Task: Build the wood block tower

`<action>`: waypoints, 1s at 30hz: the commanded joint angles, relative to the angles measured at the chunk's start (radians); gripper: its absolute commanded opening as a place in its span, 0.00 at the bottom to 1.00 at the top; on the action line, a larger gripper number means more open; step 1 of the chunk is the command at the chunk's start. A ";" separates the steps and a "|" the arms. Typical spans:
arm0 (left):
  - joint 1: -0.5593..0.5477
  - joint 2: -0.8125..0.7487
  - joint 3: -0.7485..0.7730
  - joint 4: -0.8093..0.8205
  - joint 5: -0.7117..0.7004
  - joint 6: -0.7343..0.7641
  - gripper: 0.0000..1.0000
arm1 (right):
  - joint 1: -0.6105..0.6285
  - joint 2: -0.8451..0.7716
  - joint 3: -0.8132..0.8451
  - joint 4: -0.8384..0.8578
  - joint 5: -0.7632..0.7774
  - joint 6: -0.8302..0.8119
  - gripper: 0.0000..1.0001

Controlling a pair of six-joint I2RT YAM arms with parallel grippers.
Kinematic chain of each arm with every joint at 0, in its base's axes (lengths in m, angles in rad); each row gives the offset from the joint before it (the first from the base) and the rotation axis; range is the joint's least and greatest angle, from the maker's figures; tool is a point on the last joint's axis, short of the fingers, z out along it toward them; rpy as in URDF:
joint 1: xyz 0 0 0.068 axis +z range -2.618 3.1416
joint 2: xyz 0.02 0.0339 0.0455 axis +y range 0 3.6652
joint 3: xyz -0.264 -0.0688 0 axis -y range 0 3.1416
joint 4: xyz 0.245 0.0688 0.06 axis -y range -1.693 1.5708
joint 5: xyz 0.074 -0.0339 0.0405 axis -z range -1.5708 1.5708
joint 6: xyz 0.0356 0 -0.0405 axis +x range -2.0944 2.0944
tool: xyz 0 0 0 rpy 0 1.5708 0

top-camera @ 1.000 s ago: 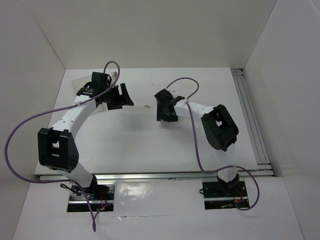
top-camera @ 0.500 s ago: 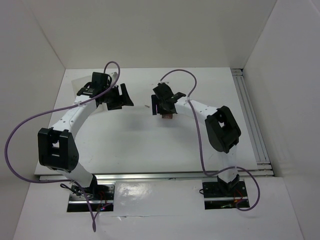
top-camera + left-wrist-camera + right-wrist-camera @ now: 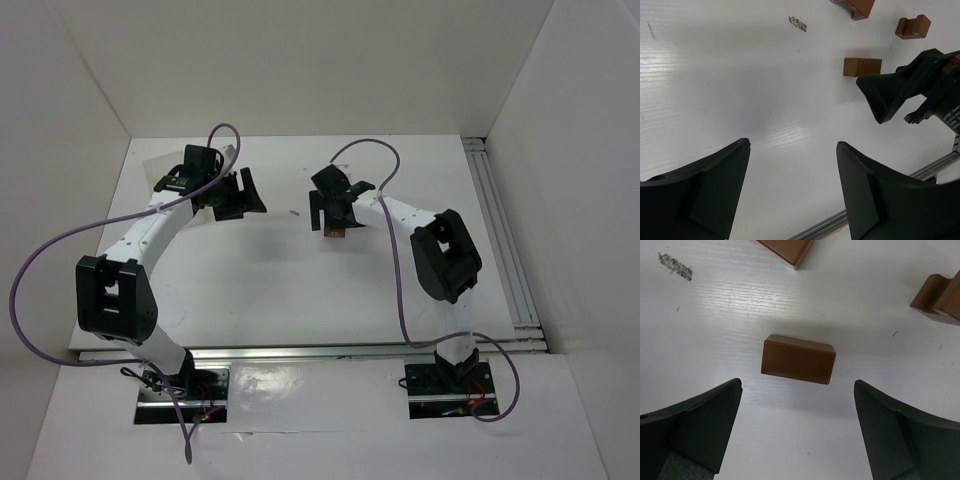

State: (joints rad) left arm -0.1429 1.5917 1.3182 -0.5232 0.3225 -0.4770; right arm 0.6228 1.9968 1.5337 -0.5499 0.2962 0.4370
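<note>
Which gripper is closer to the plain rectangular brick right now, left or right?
Right. The right gripper hangs open just over the brick, fingers spread wider than it. The left gripper, also open, sits well away, nothing between its fingers.
</note>
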 commanded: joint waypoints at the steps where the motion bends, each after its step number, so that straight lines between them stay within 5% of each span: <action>1: -0.006 -0.024 -0.002 0.014 0.004 -0.002 0.81 | -0.003 0.029 0.043 0.001 -0.014 0.017 1.00; 18: -0.006 -0.015 -0.011 0.025 0.004 -0.011 0.81 | -0.012 0.105 0.085 0.024 -0.025 0.046 0.92; 26: -0.006 -0.015 -0.011 0.034 0.013 -0.011 0.81 | -0.012 0.105 0.085 0.024 -0.025 0.046 0.70; 30: -0.006 -0.006 -0.011 0.034 0.013 -0.002 0.81 | -0.012 0.082 0.074 0.034 -0.034 0.025 0.67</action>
State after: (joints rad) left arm -0.1429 1.5917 1.3060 -0.5148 0.3222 -0.4774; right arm 0.6163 2.0918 1.5711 -0.5430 0.2543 0.4767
